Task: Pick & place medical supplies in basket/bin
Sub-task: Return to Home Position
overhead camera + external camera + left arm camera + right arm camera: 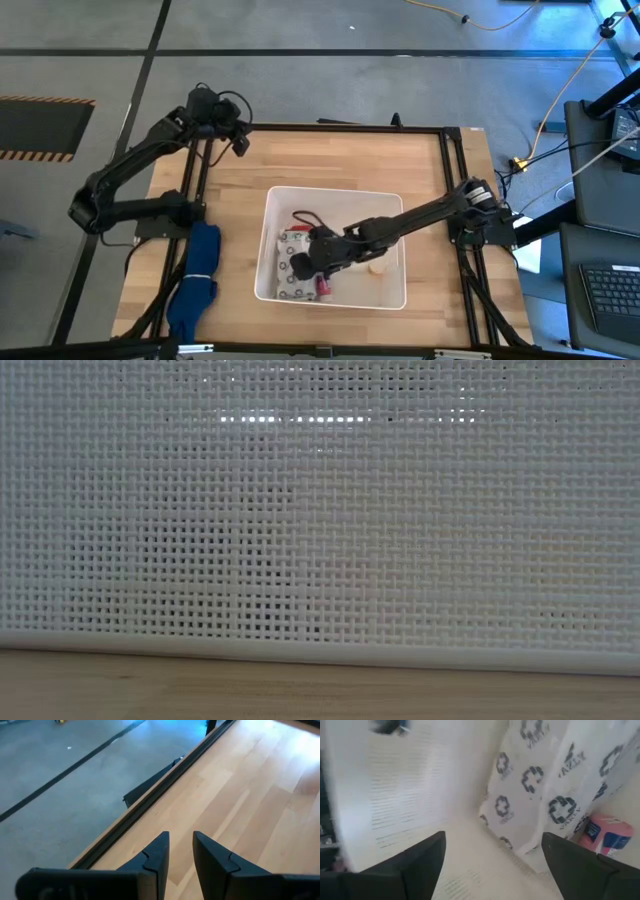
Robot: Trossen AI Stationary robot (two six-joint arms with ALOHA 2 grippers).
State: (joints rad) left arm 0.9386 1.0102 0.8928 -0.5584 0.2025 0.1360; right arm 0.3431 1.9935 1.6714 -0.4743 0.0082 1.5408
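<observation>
Both apart: your right claw wide inside the white rectangular plastic tub — low view shows only its mesh — left claw barely.

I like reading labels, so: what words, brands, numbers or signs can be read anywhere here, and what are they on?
"VAZLY" (blurred, best guess), repeated beside dark cross signs: on the packet in the bin, before the right gripper.
Blue label on the pink vial: too blurred to read.
Keyboard keys: too small.
Left gripper, at the table's far left corner: no text near it.
</observation>
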